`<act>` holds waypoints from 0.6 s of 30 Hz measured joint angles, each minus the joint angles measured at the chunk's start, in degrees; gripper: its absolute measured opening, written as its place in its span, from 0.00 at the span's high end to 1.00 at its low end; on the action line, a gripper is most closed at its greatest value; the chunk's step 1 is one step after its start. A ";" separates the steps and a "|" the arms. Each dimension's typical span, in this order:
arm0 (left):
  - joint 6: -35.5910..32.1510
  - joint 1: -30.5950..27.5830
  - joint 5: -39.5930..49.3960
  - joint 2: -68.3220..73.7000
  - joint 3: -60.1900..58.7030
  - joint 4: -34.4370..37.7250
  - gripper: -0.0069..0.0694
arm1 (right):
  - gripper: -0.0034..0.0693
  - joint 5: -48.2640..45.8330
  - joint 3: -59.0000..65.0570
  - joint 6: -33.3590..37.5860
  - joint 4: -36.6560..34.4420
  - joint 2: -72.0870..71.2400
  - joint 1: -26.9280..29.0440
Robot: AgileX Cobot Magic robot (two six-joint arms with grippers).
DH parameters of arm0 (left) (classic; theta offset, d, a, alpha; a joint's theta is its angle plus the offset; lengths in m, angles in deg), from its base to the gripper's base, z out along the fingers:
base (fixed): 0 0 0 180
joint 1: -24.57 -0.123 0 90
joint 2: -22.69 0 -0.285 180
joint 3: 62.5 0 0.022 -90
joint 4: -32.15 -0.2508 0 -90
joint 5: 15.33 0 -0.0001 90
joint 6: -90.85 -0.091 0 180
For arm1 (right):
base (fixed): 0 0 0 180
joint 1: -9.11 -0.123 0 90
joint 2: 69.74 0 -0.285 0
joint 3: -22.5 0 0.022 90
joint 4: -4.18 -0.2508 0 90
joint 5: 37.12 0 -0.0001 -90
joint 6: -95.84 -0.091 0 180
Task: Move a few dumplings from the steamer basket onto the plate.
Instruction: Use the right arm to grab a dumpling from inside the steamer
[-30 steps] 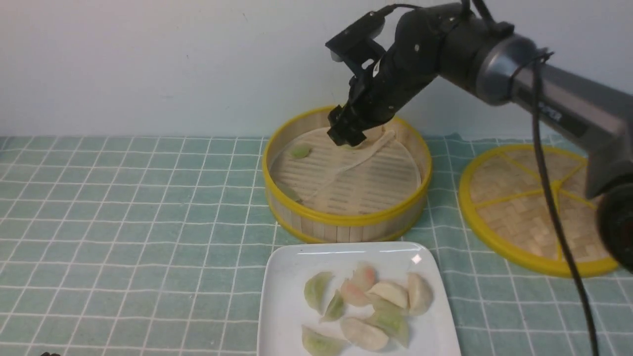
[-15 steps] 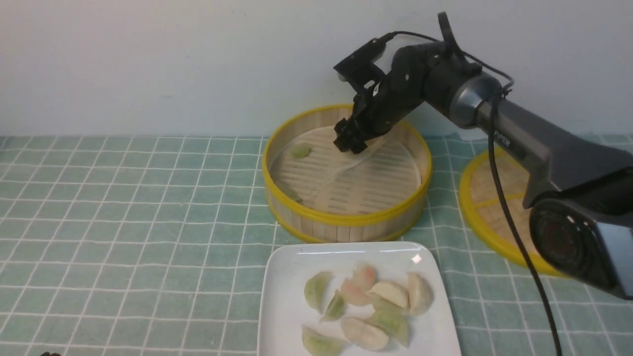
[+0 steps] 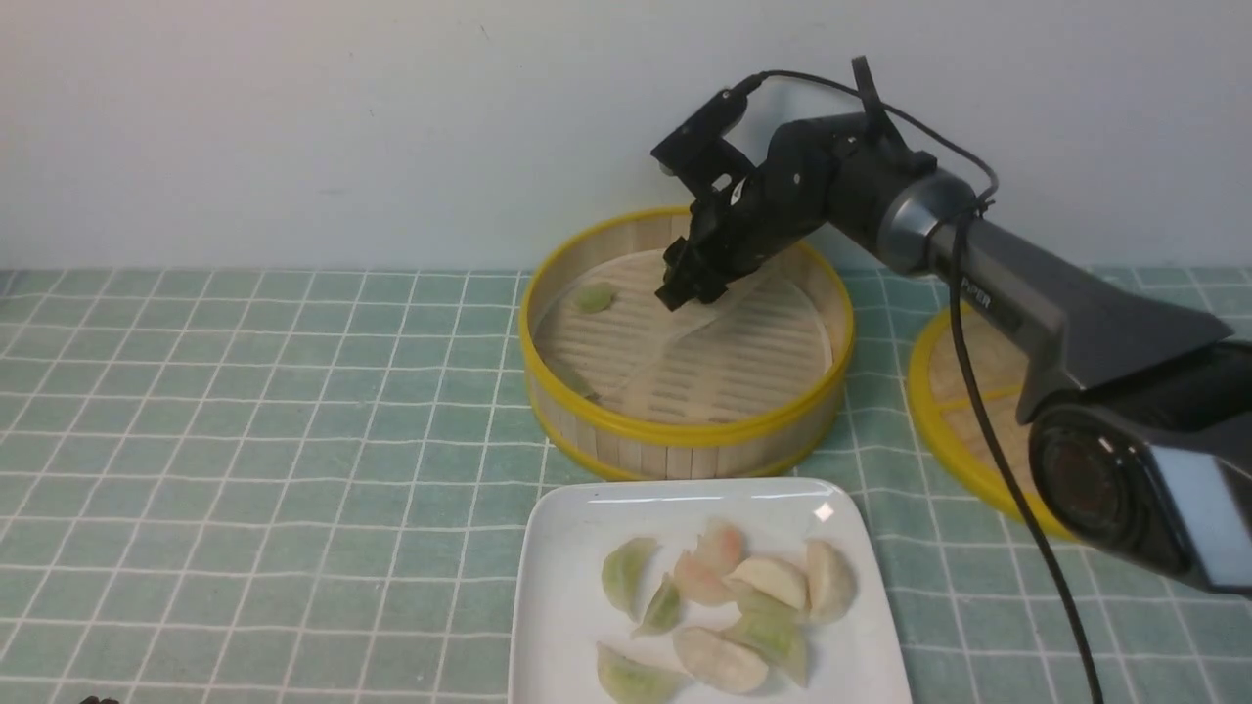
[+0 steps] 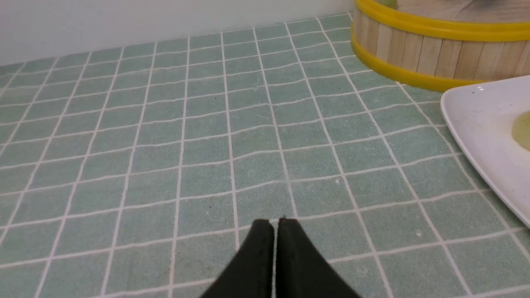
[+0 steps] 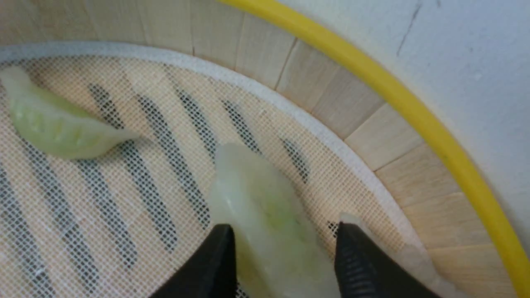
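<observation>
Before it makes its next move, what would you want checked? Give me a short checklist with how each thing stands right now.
- Right pincer is over the steamer basket: ok.
- A green dumpling lies between its two tips: ok.
- That dumpling is firmly gripped: not yet; the pincer is still closing.
- Neighbouring pale dumpling is well away from the tips: not ok, it lies right beside one.
- Plate has bare space for another dumpling: ok, along its left side.
- Left pincer is out of the way: ok, shut and away from basket and plate.
</observation>
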 joint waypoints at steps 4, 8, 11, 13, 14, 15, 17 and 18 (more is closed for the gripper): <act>0.00 0.00 0.00 0.00 0.00 0.00 0.92 | 0.61 -1.17 -0.03 1.82 0.00 0.00 0.00; 0.00 0.00 0.00 0.00 0.00 0.00 0.92 | 0.65 -4.48 -0.09 2.09 1.35 -0.46 0.00; 0.00 0.00 0.00 0.00 0.00 0.00 0.92 | 0.78 -8.06 -0.03 1.48 2.75 -1.17 0.00; 0.00 0.00 0.00 0.00 0.00 0.00 0.92 | 0.90 -13.25 0.15 -0.93 4.09 -3.26 0.00; 0.00 0.00 0.00 0.00 0.00 0.00 0.92 | 0.90 -13.25 0.15 -0.93 4.09 -3.46 0.00; 0.00 0.00 0.00 0.00 0.00 0.00 0.92 | 0.90 -16.43 0.15 -2.88 4.32 -5.69 0.00; 0.00 0.00 0.00 0.00 0.00 0.00 0.92 | 0.90 -18.53 0.15 -3.98 4.15 -7.74 0.04; 0.00 0.00 0.00 0.00 0.00 0.00 0.92 | 0.90 -19.62 0.15 -4.29 3.73 -8.76 0.12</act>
